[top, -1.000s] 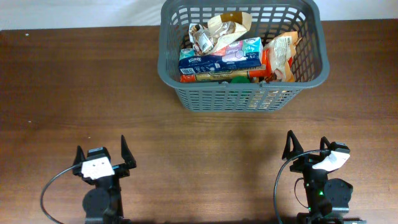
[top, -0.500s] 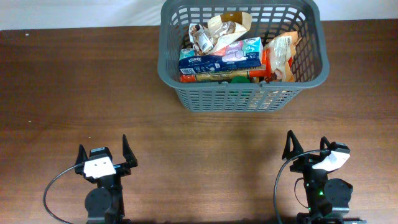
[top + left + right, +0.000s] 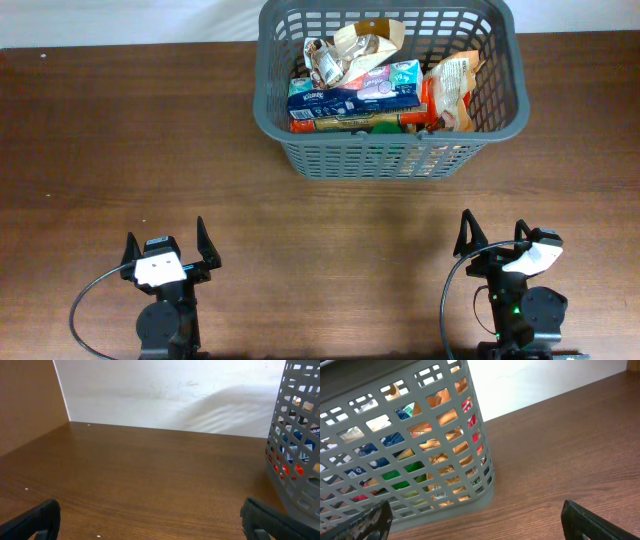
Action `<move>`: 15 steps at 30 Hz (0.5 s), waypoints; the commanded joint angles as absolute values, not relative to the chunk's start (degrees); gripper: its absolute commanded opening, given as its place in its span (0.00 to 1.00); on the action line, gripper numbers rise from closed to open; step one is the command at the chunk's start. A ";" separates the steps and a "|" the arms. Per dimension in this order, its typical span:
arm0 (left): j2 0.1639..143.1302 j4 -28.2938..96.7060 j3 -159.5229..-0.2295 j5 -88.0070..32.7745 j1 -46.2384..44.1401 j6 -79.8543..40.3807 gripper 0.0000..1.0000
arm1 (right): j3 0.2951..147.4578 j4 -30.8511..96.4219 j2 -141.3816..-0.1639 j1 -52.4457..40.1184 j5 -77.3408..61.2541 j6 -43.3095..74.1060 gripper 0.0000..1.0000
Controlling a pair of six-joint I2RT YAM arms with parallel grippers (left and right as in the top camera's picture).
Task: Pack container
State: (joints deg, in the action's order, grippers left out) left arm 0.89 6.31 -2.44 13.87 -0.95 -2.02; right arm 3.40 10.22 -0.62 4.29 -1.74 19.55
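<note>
Upright, the container (image 3: 390,150) lies lengthwise left to right.

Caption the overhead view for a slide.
Grocery-filled container on the table; left end effector and right end effector open, empty, well clear of it.

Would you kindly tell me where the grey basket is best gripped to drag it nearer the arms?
Probably the thin top rim of the container on its left side, coming straight down so the jaws straddle the wall. The packets leave a gap along that wall, while they crowd the near rim.
</note>
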 commanded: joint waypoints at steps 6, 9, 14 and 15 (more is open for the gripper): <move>0.34 6.00 -1.67 13.23 -1.06 -2.15 0.99 | 2.90 10.20 -0.19 3.77 -1.28 20.03 0.99; 0.34 6.00 -1.67 13.23 -1.06 -2.15 0.99 | 2.90 10.22 -0.19 3.77 -1.28 20.01 0.99; 0.34 6.00 -1.67 13.23 -1.06 -2.15 0.99 | 2.90 10.20 -0.19 3.77 -1.26 20.03 0.99; 0.34 6.00 -1.67 13.23 -1.06 -2.15 0.99 | 2.90 10.22 -0.19 3.77 -1.28 20.03 0.99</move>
State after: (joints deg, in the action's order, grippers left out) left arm 0.89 6.31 -2.44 13.87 -0.95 -2.02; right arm 3.40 10.24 -0.62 4.27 -1.74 19.55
